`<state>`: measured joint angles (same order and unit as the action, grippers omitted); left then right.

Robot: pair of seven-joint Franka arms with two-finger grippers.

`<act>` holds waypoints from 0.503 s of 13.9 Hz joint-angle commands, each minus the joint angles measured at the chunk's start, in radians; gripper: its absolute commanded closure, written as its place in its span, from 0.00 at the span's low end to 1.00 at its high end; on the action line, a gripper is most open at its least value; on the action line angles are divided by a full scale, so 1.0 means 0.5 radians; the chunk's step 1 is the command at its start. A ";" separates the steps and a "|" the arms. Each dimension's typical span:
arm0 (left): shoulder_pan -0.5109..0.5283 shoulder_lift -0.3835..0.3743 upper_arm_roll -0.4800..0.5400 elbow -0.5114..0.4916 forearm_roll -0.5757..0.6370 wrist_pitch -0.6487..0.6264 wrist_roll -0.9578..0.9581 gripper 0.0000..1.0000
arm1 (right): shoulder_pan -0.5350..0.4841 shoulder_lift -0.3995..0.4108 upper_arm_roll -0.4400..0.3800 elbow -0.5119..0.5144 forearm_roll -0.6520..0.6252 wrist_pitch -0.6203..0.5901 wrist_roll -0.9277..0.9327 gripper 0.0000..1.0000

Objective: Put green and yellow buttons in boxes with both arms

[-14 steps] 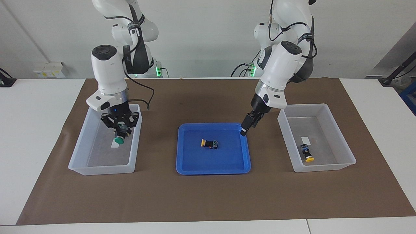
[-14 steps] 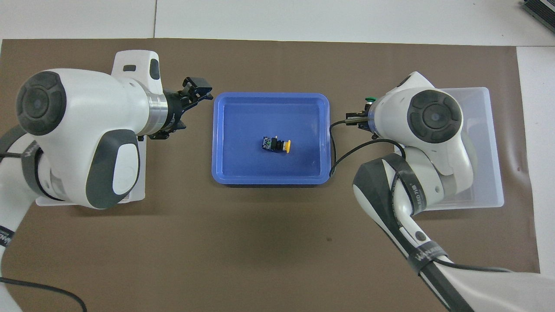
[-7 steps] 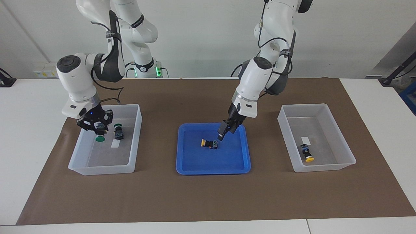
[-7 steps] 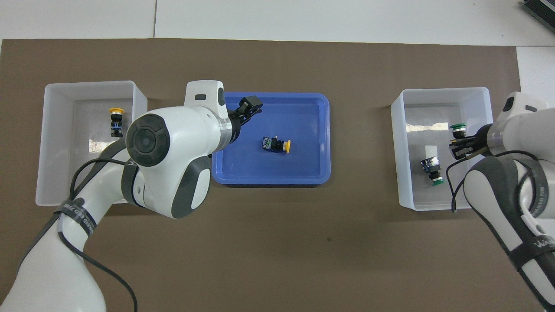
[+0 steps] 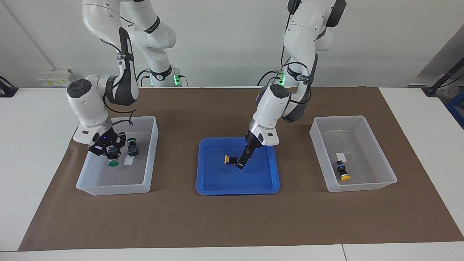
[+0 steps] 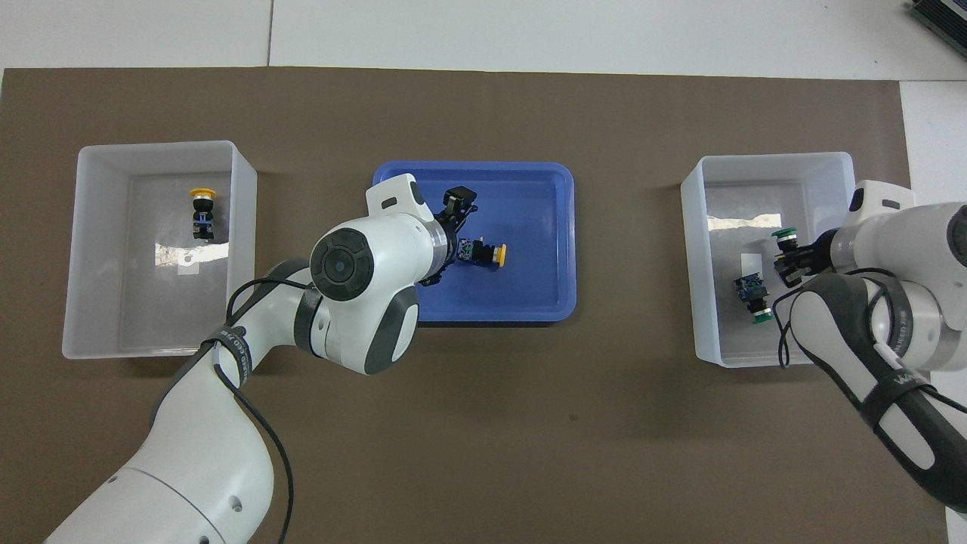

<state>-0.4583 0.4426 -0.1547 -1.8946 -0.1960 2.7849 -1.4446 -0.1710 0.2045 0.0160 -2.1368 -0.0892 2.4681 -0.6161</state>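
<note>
The left gripper (image 5: 240, 165), fingers spread, straddles the yellow button (image 5: 232, 160) in the blue tray (image 5: 217, 181); it should centre on the black body before closing. The right gripper (image 5: 112, 155) grips a green button (image 5: 113, 162) low in its box (image 5: 90, 170).

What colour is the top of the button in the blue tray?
Yellow. The button in the tray shows best in the overhead view.

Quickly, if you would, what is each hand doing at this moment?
Left hand: down in the blue tray at the yellow button; gripper open.
Right hand: closed on a green button over the box.
</note>
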 commanded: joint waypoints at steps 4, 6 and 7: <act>-0.111 0.017 0.033 -0.067 -0.025 0.109 -0.163 0.01 | 0.017 0.005 0.020 -0.068 0.040 0.092 -0.020 0.89; -0.123 0.014 0.036 -0.119 -0.025 0.121 -0.188 0.01 | 0.011 0.005 0.020 -0.068 0.040 0.089 -0.013 0.37; -0.124 0.017 0.036 -0.144 -0.025 0.164 -0.194 0.01 | 0.002 0.005 0.017 -0.065 0.040 0.086 -0.016 0.16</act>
<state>-0.5005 0.4611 -0.1544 -1.9200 -0.1960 2.8165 -1.5240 -0.1566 0.2109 0.0199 -2.1555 -0.0890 2.4871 -0.6158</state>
